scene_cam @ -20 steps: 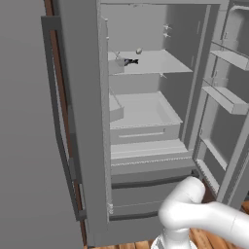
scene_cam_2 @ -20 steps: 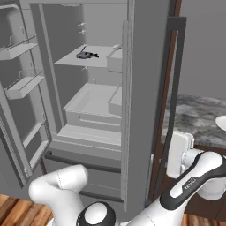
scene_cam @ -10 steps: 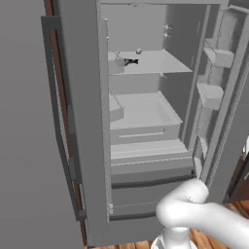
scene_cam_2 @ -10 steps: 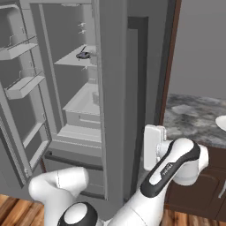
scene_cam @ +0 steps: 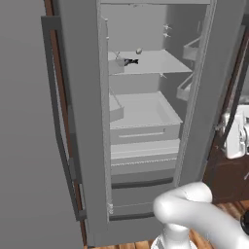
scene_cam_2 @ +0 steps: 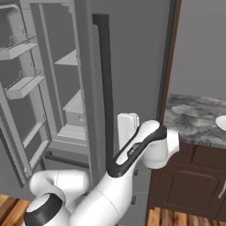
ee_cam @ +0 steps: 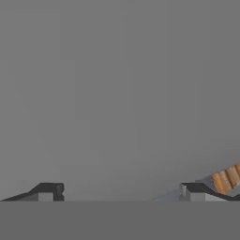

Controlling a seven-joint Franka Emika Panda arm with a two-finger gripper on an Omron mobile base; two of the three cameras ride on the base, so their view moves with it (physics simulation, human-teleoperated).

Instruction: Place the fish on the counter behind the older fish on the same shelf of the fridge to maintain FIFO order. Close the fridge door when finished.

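The fridge's right door [scene_cam: 214,87] stands partly swung in across the opening. My gripper [ee_cam: 122,192] is open, its fingertips wide apart with nothing between them, facing the door's plain grey outer face [scene_cam_2: 132,57]. My white hand [scene_cam_2: 127,130] rests against that face beside the dark bar handle [scene_cam_2: 103,88]. Inside, the older fish [scene_cam: 130,62] lies dark on the shelf [scene_cam: 158,63]. A small pale object [scene_cam: 139,50] sits behind it, too small to tell whether it is the fish. The grey marbled counter [scene_cam_2: 198,117] lies to the right.
The left fridge door [scene_cam: 34,126] stands wide open, its bins [scene_cam_2: 22,86] facing inward. Grey drawers [scene_cam: 141,131] fill the fridge's lower part. A white plate [scene_cam_2: 222,121] sits on the counter over dark brown cabinets [scene_cam_2: 190,185]. The floor is wood.
The right door has swung well inward, with my hand moving along against its outer face. It now hides the shelf and the dark fish from the right base view.
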